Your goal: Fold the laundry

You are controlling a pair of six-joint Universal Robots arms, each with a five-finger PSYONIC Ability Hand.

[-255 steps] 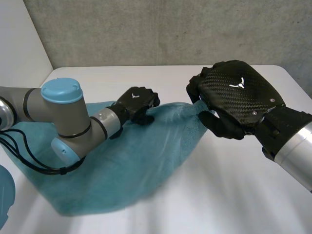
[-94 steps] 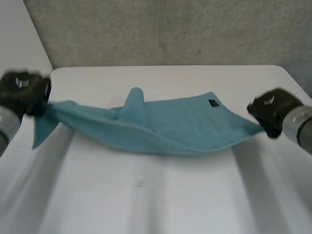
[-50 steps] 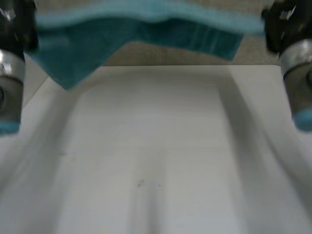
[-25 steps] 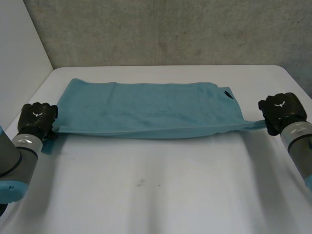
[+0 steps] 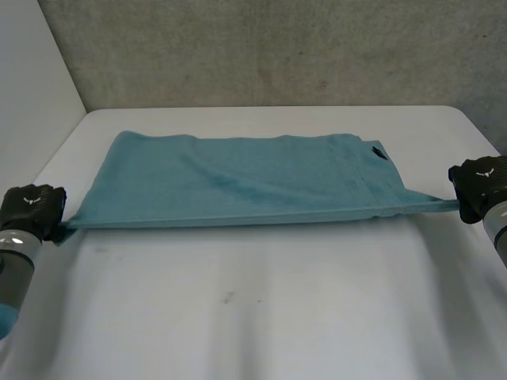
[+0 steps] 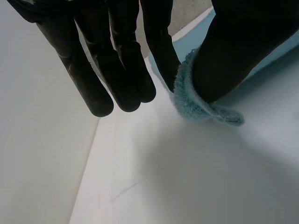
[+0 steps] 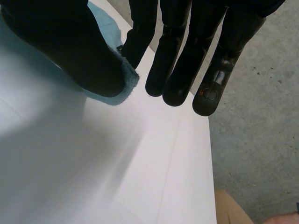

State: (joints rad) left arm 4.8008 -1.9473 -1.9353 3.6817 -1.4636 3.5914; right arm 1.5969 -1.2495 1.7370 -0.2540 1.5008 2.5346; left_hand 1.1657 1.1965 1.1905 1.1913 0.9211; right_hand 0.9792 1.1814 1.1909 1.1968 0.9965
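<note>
Over at the left edge of the white table [image 5: 253, 317], the left hand [image 5: 30, 207] sits low by the table top, pinching the towel's near left corner [image 6: 196, 105]. Its thumb [image 6: 233, 46] presses the fuzzy hem against the nearest finger, while the other fingers [image 6: 126, 70] hang straight and loose alongside.

From there the teal towel [image 5: 238, 178] lies flat across the far half of the table, well short of the concrete wall [image 5: 277, 47] behind. It looks doubled over, with its near edge pulled into a taut, straight line between the two hands. A few soft creases run across its middle. A small dark label [image 5: 379, 153] sits at its far right corner.

At the right edge, the right hand [image 5: 483, 184] pinches the near right corner [image 7: 128, 84], which is drawn out into a thin point. The thumb [image 7: 65, 46] clamps it against one finger [image 7: 142, 28], and the rest of the fingers are straight and held close together.
</note>
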